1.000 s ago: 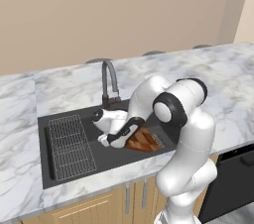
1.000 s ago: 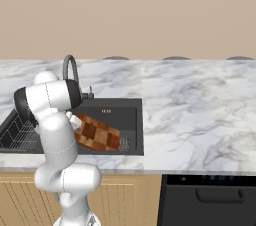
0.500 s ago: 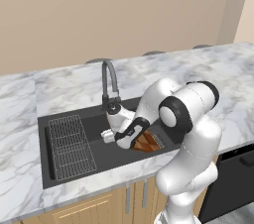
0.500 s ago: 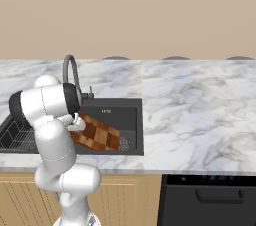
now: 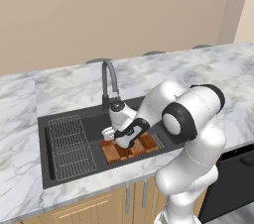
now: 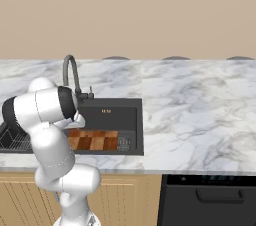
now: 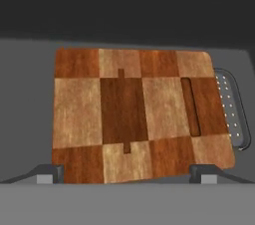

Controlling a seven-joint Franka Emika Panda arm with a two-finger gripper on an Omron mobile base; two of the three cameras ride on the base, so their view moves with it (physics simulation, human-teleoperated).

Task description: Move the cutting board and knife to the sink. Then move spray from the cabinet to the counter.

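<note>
At the far left of the left base view we see the wire rack (image 5: 69, 144) filling the left part of the sink (image 5: 59, 119), a dark grey basin set into the white marble tabletop (image 5: 64, 84); just right of the rack the dark arched faucet (image 5: 109, 77) rises from the sink's back rim; below it the hand (image 5: 121, 139) hangs low inside the basin, over the cutting board (image 5: 116, 152); the board lies flat on the sink floor in the right compartment, its checkered light and dark brown blocks showing on both sides of the hand; further right the white arm bends back toward its base, and a dark appliance front (image 5: 233, 178) sits under the tabletop at the right edge

In the right base view the arm covers the left part of the sink, and the board (image 6: 97, 140) lies to its right on the basin floor, close to the front wall; a perforated drain plate (image 6: 124, 144) lies just beside the board's right end

In the hand view the board (image 7: 139, 114) spreads flat below us (a slot-like handle cut near its right edge); the two fingertips (image 7: 47, 174) stand far apart at the bottom corners, jaws spread wide and holding nothing, clear of the board
</note>
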